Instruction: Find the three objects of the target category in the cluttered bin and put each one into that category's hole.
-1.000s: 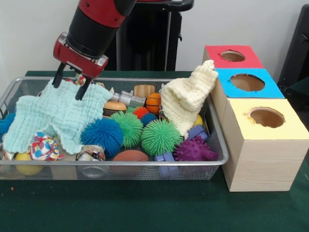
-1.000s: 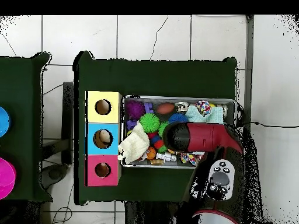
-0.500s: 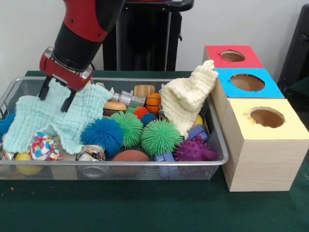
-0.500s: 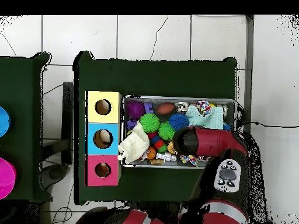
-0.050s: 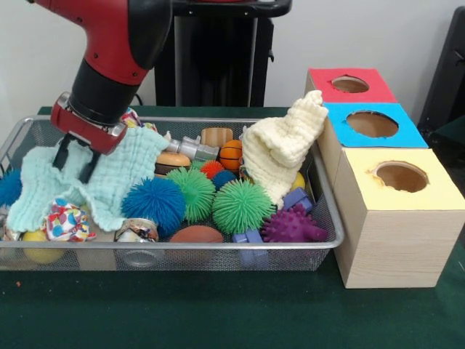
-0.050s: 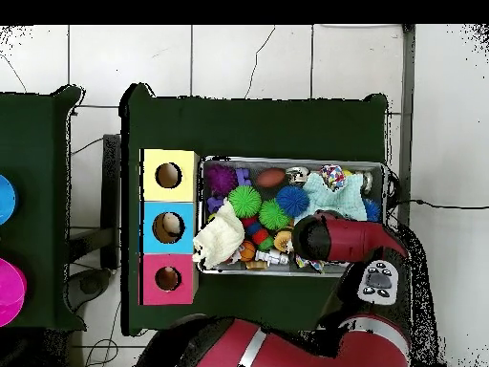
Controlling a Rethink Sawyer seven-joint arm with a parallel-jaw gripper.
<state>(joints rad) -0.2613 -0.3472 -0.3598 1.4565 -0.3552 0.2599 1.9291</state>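
My gripper (image 5: pixel 73 163) stands open over the mint green cloth (image 5: pixel 109 182) at the left of the wire bin (image 5: pixel 218 251), its fingertips touching or just above the fabric. A cream cloth (image 5: pixel 280 149) drapes over the bin's right end toward the boxes. Beside the bin stand the red box (image 5: pixel 349 83), the blue box (image 5: pixel 372 123) and the yellow box (image 5: pixel 403 178), each with a round hole on top. In the overhead view the red arm (image 6: pixel 334 237) covers the gripper and part of the mint cloth (image 6: pixel 329 196).
In the bin lie a blue spiky ball (image 5: pixel 152 202), two green spiky balls (image 5: pixel 241 206), a purple spiky ball (image 5: pixel 292 225), a small basketball (image 5: pixel 230 154), a patterned cloth ball (image 5: pixel 67 220), a brown football (image 5: pixel 196 235) and blue blocks.
My gripper has moved left and down along the mint cloth, from its upper middle to its left part. The objects in the bin have not shifted.
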